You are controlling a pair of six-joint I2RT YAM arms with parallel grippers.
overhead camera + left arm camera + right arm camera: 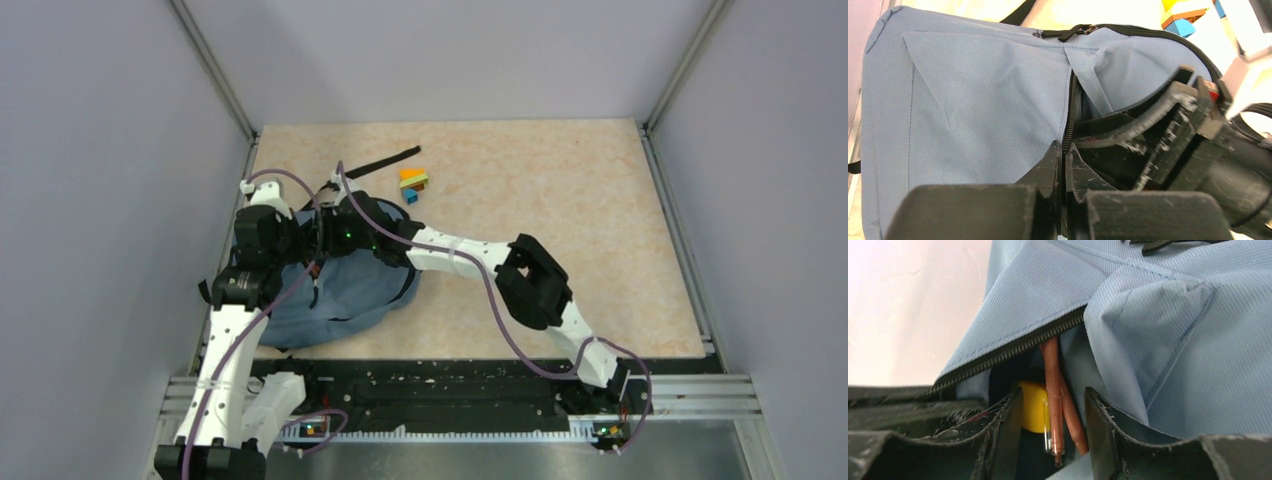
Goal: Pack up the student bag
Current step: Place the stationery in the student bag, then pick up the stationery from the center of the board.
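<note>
The slate-blue student bag [345,290] lies at the left of the table, its top toward the far side. My left gripper [1064,150] is shut on the bag's black zipper edge [1071,107] and holds the opening apart. My right gripper [1053,407] is open at the mouth of the bag, its fingers [1009,427] reaching inside. Two reddish-brown pens [1053,390] lie between those fingers in the dark lining, with a yellow object [1032,407] behind them. In the top view both grippers meet at the bag's top [320,232]. The right gripper also shows in the left wrist view [1168,125].
A small stack of coloured blocks [413,181], orange, yellow and blue, sits just beyond the bag. A black strap [385,160] stretches out toward the far side. The left wall rail [215,75] runs close to the bag.
</note>
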